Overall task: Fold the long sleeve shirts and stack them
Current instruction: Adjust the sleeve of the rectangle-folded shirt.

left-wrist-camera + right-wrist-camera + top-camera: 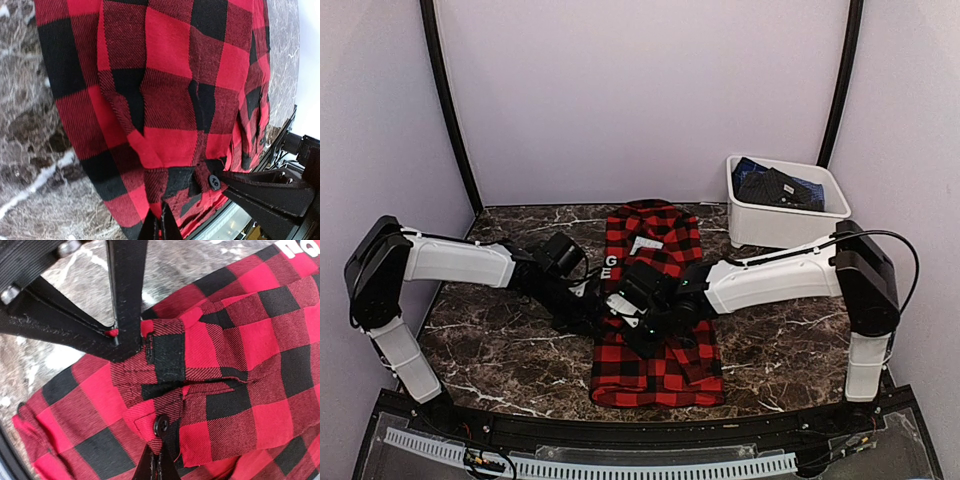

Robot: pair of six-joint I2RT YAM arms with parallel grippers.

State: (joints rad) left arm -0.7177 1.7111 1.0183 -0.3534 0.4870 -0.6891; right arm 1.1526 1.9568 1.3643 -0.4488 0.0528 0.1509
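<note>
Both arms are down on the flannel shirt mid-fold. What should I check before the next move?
1. Hold of the left gripper on the shirt: ok, red cloth pinched in its tips.
2. Hold of the right gripper: ok, shut on cloth beside a button.
3. The two grippers apart: ok, close but not touching.
4. The shirt on the table: ok, a flat narrow strip.
5. The tub out of the path: ok, far right corner, dark clothes inside.
6. How many cloth layers are pinched: cannot tell.
</note>
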